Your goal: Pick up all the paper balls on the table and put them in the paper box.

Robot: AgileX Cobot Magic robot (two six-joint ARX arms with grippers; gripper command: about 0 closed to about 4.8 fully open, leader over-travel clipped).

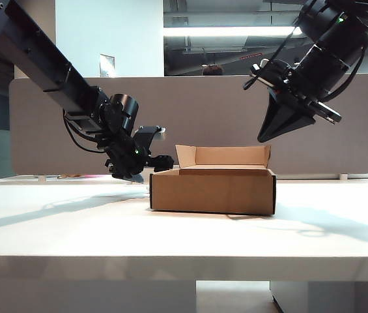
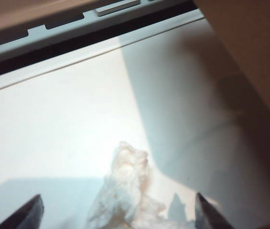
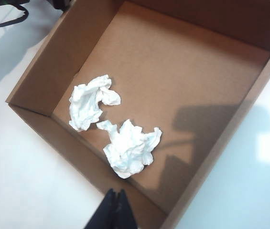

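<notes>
White table (image 1: 73, 228) stretches wide and bare in front of the paper box (image 1: 213, 190), with open room to the box's left and right out to the thick front edge. Left of the box, low over the tabletop and just beside its left wall, hangs my left claw (image 1: 146, 164). In my left wrist view its two fingertips (image 2: 27, 212) stand spread wide, released, with one crumpled paper ball (image 2: 125, 191) lying on the table between them; I cannot tell whether either tip touches it. The box's brown side rises near that ball, throwing shade across the surface.

The box itself sits open, its lid flap standing up at the back. From my right wrist view, two more paper balls (image 3: 89, 101) (image 3: 130, 147) lie inside on the cardboard floor, close together near one wall, the rest of the floor bare.

Above the box's right end, well clear of its rim, my right claw (image 1: 281, 120) hangs pointed down. Its fingers (image 3: 113, 212) are clenched together with nothing between them.
</notes>
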